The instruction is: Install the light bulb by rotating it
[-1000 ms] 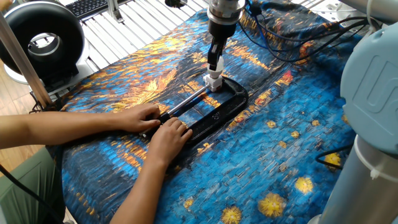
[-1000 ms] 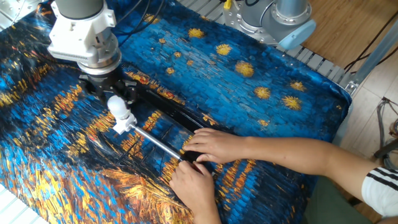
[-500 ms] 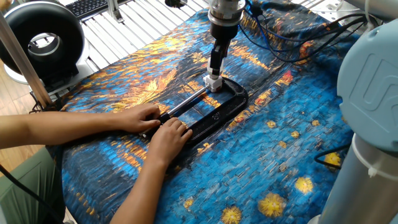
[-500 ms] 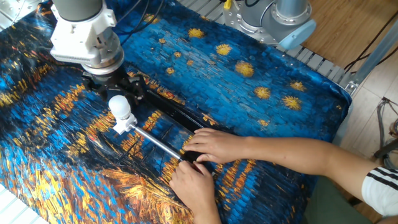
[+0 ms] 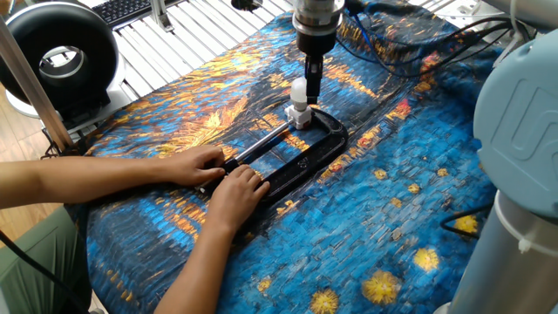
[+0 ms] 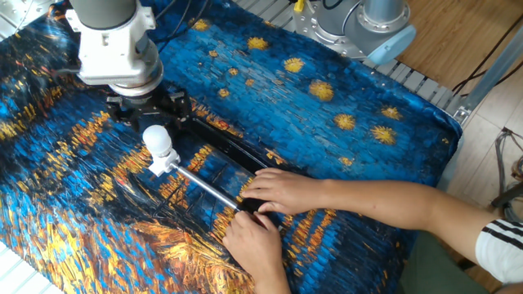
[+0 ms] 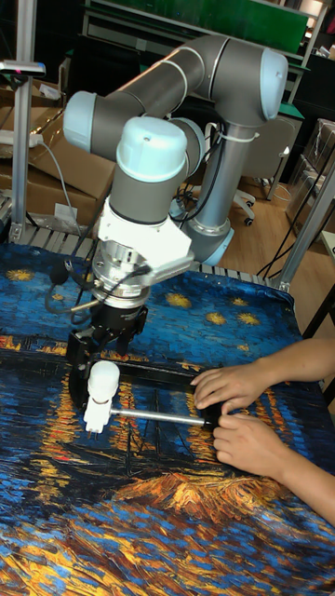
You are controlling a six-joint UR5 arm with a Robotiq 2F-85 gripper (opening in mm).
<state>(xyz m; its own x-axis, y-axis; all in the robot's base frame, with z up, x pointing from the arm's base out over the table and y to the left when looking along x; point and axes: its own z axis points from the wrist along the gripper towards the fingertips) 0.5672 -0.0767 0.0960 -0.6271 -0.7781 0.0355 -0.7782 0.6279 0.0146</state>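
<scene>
While the end effector [image 6: 149,114] hangs spread apart, the light bulb [image 6: 156,139] stands free beneath.

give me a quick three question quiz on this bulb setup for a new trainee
1. True or false: the pincer is clamped shut on the light bulb.
2. What are the person's hands holding down? A) the black clamp B) a keyboard C) the robot's base
3. What does the bulb stand in?

Key: 1 false, the pincer is open, not closed on the bulb; 2 A; 3 the small white socket block.
</scene>
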